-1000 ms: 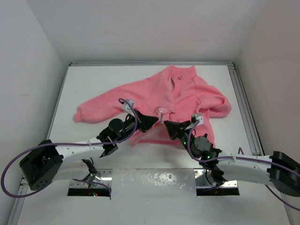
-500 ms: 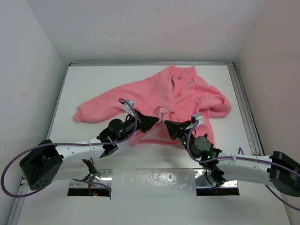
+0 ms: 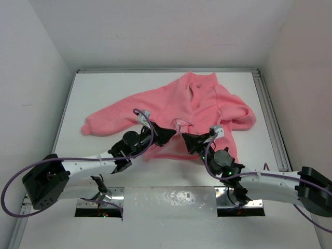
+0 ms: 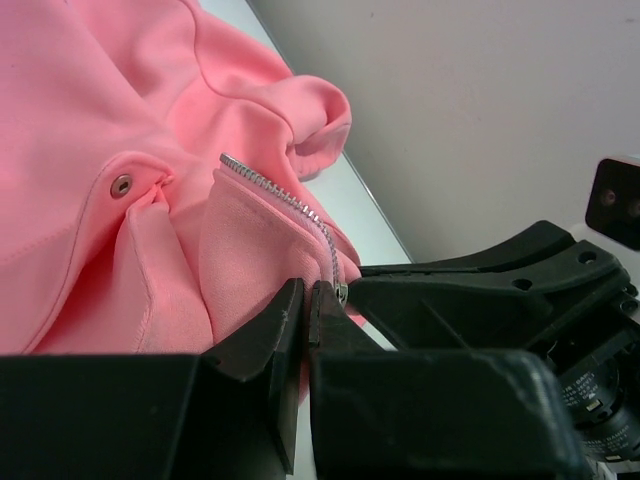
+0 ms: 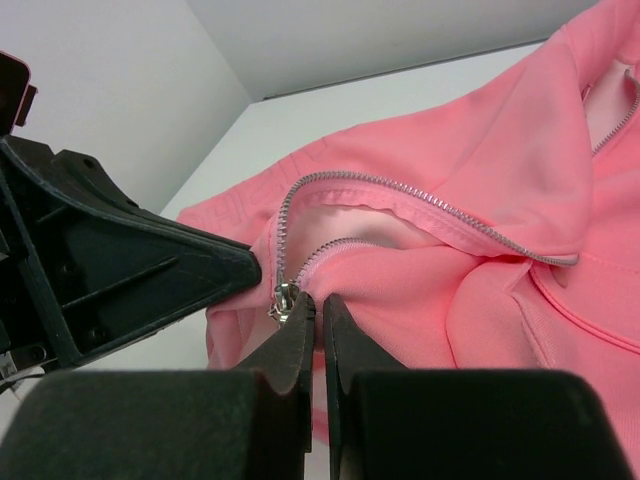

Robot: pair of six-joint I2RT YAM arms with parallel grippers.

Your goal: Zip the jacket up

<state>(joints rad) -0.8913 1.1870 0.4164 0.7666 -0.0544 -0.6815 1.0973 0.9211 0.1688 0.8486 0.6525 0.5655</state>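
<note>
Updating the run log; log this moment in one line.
jacket: zipper open | left claw: shut on jacket | right claw: shut on jacket, zipper foot

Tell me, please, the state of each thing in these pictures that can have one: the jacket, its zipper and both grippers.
Salmon-pink fleece jacket, lying spread on the white table, front open.
Silver metal zipper, unzipped, its two rows of teeth apart.
Left black two-finger gripper, shut on the jacket's bottom edge beside the zipper.
Right black two-finger gripper, shut on the jacket's bottom edge at the zipper's lower end.
</note>
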